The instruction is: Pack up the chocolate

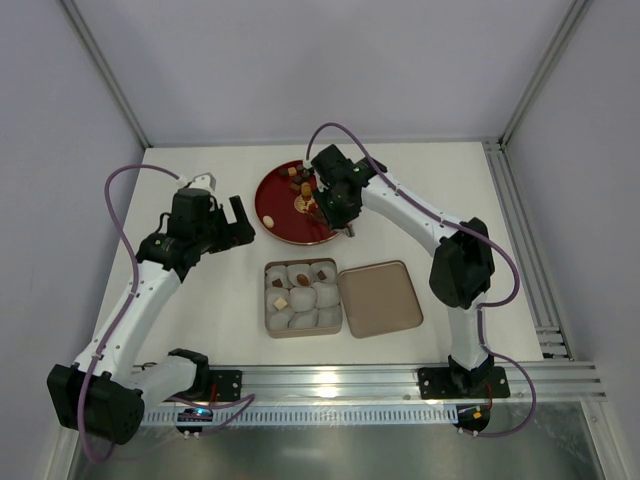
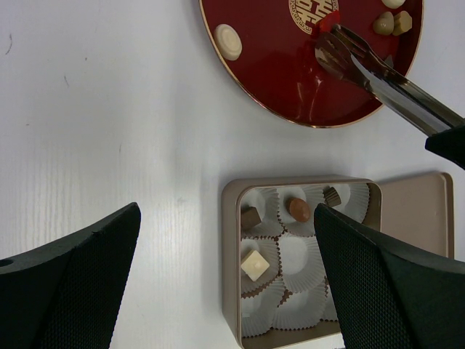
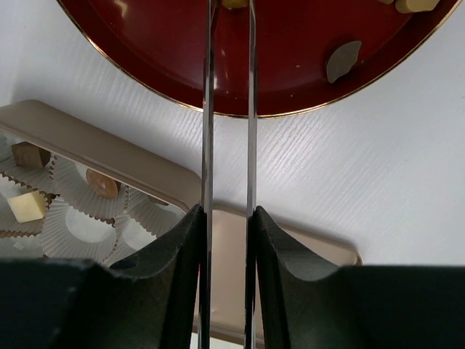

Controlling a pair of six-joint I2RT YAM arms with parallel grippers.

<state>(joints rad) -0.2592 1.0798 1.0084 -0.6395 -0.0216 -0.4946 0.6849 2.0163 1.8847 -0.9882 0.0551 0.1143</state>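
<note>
Item, right gripper (image 3: 227,218): fingers clamped on the tongs (image 3: 208,109), whose blades reach over the red plate (image 2: 276,87), where most of the chocolate (image 2: 229,41) lies loose; I cannot tell whether a piece is pinched at the tips. Item, left gripper (image 2: 227,240): jaws wide apart and holding nothing, hovering beside the box (image 2: 231,254), which I judge keeps it out of the tongs' path. Item, box: four pieces seated in paper cups (image 2: 301,258), the other cups vacant, with the lid (image 2: 414,218) laid just beside it so the top is open for dropping pieces in.
</note>
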